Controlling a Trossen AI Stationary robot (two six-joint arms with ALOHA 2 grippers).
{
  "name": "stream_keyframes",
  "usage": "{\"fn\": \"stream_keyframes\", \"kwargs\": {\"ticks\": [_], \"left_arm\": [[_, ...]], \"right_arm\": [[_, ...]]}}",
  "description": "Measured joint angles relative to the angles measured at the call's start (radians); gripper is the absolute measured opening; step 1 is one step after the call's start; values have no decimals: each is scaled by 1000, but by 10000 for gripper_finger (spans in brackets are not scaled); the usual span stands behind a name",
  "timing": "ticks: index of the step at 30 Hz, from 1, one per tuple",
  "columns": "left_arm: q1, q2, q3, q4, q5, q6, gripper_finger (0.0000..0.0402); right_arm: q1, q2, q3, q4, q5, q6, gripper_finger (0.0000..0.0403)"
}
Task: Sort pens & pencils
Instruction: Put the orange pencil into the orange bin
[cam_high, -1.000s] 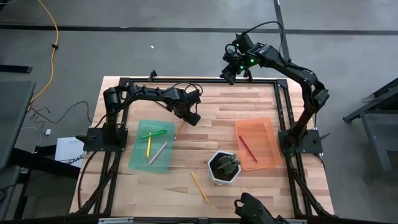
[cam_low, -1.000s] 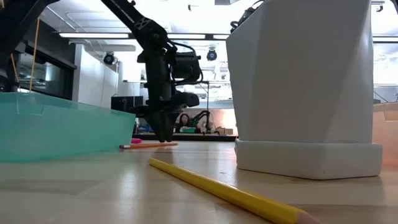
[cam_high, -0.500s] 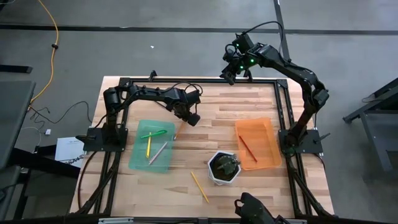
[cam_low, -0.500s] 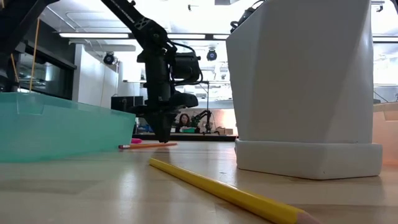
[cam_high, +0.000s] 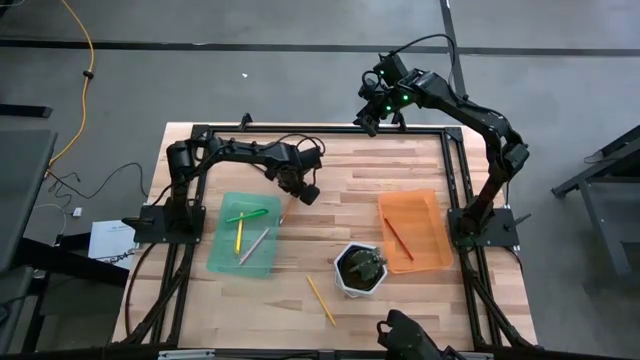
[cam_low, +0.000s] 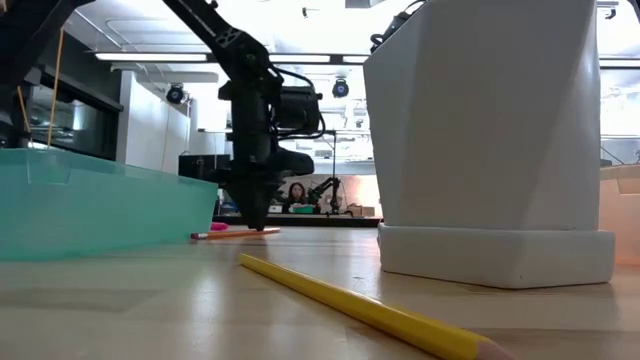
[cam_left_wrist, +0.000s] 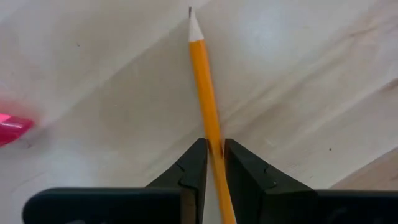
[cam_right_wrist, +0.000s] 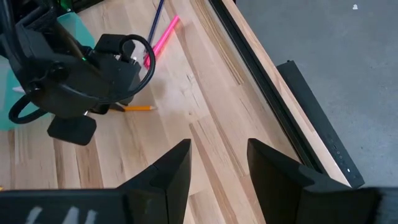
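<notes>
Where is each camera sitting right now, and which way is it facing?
High view: overhead, straight down on the table, both arms, green bin, orange bin.
Low view: table height, level across; yellow pencil, white pot, left gripper descending.
Left wrist view: down past its jaws, closed on the orange pencil.
Right wrist view: raised right gripper, jaws apart, facing the left arm.
Shared: right wrist and low views both show the orange pencil.

No legible text, label, brand, number or sign in any view; the white paper sheet (cam_high: 113, 240) on the floor beside the bench is unreadable.
</notes>
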Motion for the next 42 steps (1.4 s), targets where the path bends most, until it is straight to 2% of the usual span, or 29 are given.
{"fn": "stream_keyframes", "kwargs": {"ticks": [21, 42], "left_arm": [[0, 0, 0, -77, 20, -12, 44], [0, 0, 0, -33, 15, -6, 49]], "right_arm": [[0, 0, 0, 0, 0, 0, 149], [0, 0, 0, 0, 0, -4, 149]]}}
